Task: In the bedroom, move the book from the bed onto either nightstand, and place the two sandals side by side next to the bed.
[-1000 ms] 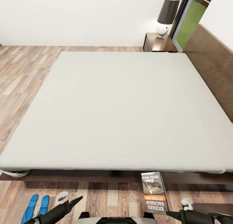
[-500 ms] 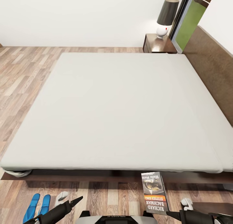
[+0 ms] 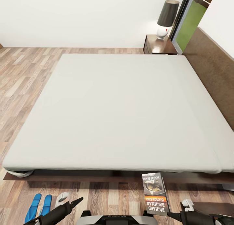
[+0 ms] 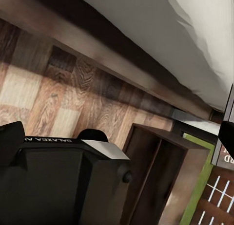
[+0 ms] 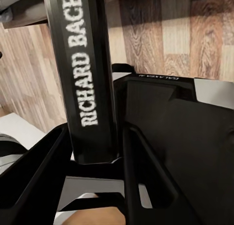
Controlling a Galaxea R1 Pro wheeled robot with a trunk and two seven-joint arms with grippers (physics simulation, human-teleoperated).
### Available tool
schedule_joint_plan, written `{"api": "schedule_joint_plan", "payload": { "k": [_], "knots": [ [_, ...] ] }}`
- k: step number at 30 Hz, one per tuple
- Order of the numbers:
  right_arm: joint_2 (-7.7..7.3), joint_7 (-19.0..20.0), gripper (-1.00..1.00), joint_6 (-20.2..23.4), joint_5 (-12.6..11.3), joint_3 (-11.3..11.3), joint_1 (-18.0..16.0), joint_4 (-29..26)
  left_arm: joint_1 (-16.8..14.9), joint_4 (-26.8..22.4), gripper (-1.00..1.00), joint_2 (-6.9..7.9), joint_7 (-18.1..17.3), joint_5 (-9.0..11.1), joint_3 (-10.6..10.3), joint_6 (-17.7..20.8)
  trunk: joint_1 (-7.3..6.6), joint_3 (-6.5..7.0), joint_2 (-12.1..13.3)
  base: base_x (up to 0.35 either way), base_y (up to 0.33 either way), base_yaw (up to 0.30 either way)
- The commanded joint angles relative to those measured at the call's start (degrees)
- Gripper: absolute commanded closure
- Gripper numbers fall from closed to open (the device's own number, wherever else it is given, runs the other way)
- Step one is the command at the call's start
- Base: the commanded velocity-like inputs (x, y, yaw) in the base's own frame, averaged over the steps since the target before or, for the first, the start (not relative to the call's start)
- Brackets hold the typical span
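Note:
The book (image 3: 155,194), dark with an orange band and "Richard Bachman" lettering, hangs over the floor just in front of the bed (image 3: 117,111). My right gripper (image 3: 174,215) is shut on its lower edge. The right wrist view shows the book's spine (image 5: 85,74) clamped in the right gripper (image 5: 92,149). Two blue sandals (image 3: 39,207) lie side by side on the floor by the bed's near left corner. My left gripper (image 3: 75,201) hovers just right of them, holding nothing; its jaws are unclear. One nightstand (image 3: 160,45) stands at the bed's far right corner.
A lamp (image 3: 166,17) with a dark shade stands on the far nightstand, next to the window (image 3: 190,22). The dark headboard (image 3: 214,69) runs along the bed's right side. A reddish-brown cabinet (image 4: 158,181) stands close by at my right (image 3: 211,208). Wood floor (image 3: 22,75) lies open to the left.
The whole picture has drifted a little, so the camera has moved. The book stays clamped in the right gripper, and both arms keep their pose.

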Motion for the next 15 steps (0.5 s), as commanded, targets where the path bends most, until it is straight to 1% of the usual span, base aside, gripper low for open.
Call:
{"api": "schedule_joint_plan", "payload": {
  "k": [1,15],
  "knots": [
    [-0.07,-0.07,1.0,0.45,-0.6,0.26,-0.05,-0.02,-0.02,0.0,-1.0,-0.01,-0.26,-0.11,0.39,0.6,-0.22,0.15,0.38,0.0,0.0,0.0],
    [-0.07,-0.05,1.0,0.45,-0.64,0.26,-0.05,-0.02,-0.02,0.0,-1.0,-0.02,-0.26,-0.12,0.36,0.6,-3.29,2.66,6.0,0.0,0.0,0.0]
  ]
}}
